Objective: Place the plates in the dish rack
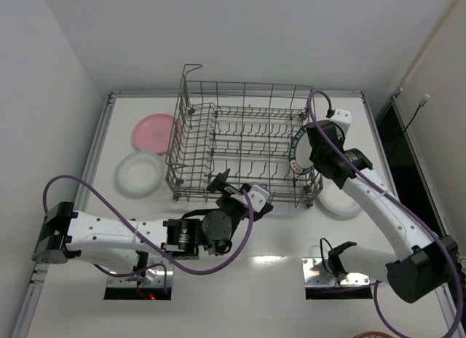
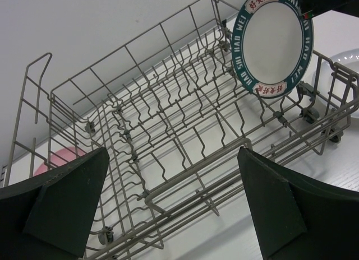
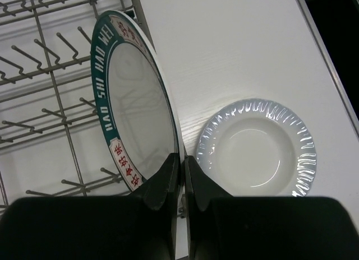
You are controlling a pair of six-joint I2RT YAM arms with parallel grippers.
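Note:
The grey wire dish rack [image 1: 240, 145] stands at the table's middle. My right gripper [image 1: 313, 145] is shut on the rim of the teal-rimmed plate [image 1: 297, 152] and holds it on edge inside the rack's right end; it shows in the right wrist view [image 3: 134, 103] and the left wrist view [image 2: 274, 42]. A deep white plate [image 1: 341, 199] lies right of the rack, also in the right wrist view [image 3: 255, 148]. A pink plate [image 1: 154, 132] and another white plate [image 1: 140, 173] lie left of the rack. My left gripper [image 1: 240, 192] is open and empty at the rack's front edge.
The rack [image 2: 168, 125] has tall sides and rows of upright tines [image 3: 50, 108]. Purple cables loop from both arms. The table's raised rim [image 1: 98, 145] runs along the left; a dark gap [image 1: 397, 141] lies past the right edge.

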